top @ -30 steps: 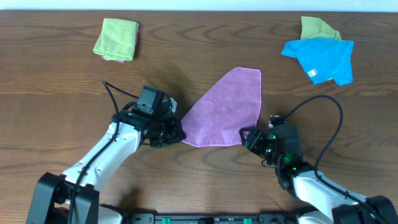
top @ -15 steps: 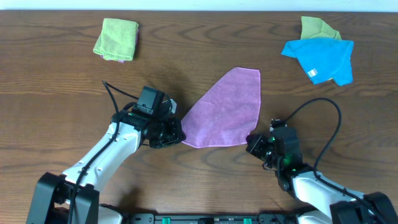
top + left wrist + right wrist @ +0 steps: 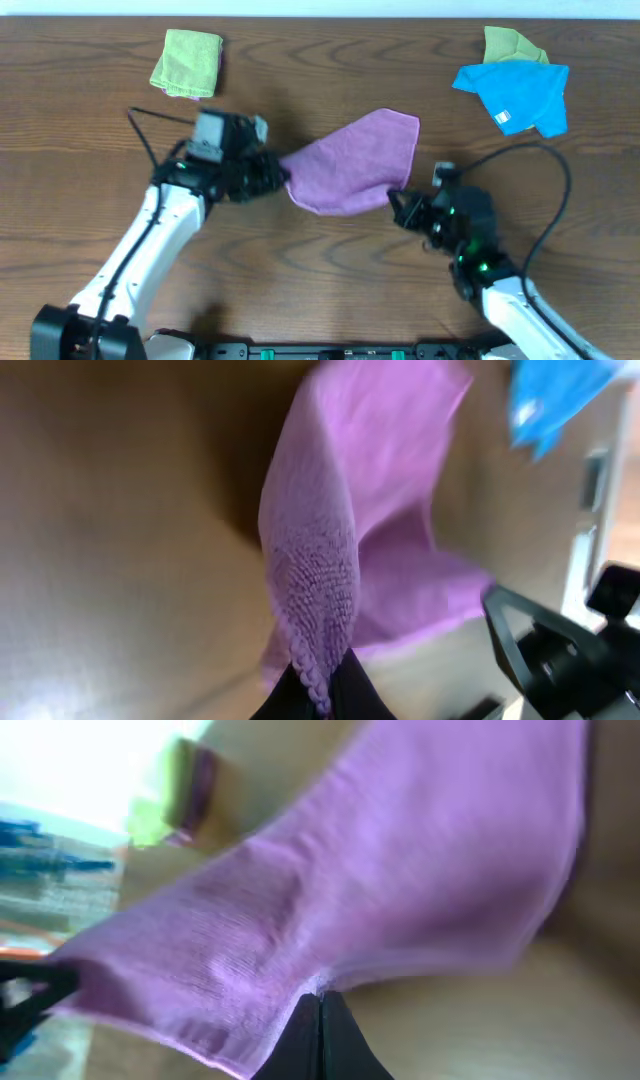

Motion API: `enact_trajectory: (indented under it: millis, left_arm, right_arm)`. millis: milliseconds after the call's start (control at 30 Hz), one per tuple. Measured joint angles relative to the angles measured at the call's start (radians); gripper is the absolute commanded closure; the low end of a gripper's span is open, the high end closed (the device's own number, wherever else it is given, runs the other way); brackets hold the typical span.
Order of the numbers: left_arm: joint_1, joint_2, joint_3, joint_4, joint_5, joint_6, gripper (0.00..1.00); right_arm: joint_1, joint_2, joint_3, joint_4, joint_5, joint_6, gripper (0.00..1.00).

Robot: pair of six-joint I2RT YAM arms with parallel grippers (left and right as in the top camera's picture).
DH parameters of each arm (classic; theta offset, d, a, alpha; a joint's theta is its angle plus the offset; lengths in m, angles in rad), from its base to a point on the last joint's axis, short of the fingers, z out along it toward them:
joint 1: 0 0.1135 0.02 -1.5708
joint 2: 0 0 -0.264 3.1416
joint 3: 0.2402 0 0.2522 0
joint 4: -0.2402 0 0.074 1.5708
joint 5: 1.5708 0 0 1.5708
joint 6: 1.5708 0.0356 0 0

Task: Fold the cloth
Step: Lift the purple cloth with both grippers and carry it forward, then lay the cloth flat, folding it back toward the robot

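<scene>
Mid-frame, the left gripper [image 3: 276,176] pinches the purple cloth [image 3: 355,160] at its left corner; the right gripper [image 3: 396,204] is clamped on its lower-right corner.

The purple cloth [image 3: 355,165] is matt, nubbly-woven (looped pile); table [image 3: 80,150] seems smooth wood.

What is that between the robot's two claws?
The purple cloth spans the gap, pinched by the left gripper at one corner and the right gripper at another; the overhead view shows it.
</scene>
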Motion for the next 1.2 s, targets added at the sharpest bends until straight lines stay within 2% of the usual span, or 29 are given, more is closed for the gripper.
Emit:
enact_trajectory:
  millis: [133,300,500,867,1200]
  left_arm:
    - [0.043,-0.003,0.064,0.098,-0.003,-0.016,0.94]
    - [0.067,0.003,0.125,0.235,-0.029,-0.075,0.94]
    - [0.068,0.124,0.221,0.339,-0.056,-0.117,0.94]
    - [0.103,0.470,0.563,0.356,-0.032,-0.125,0.94]
    - [0.164,0.513,0.717,0.342,0.096,-0.113,0.94]
  right_arm:
    - [-0.003,0.005,0.188,-0.144,0.015,-0.043,0.99]
    - [-0.039,0.100,0.435,-0.283,0.019,-0.133,0.99]
    - [-0.105,0.265,0.656,-0.301,0.018,-0.202,0.99]
    - [-0.163,0.591,0.986,-0.320,0.007,-0.245,0.99]
    - [-0.167,0.654,1.179,-0.410,-0.029,-0.303,0.99]
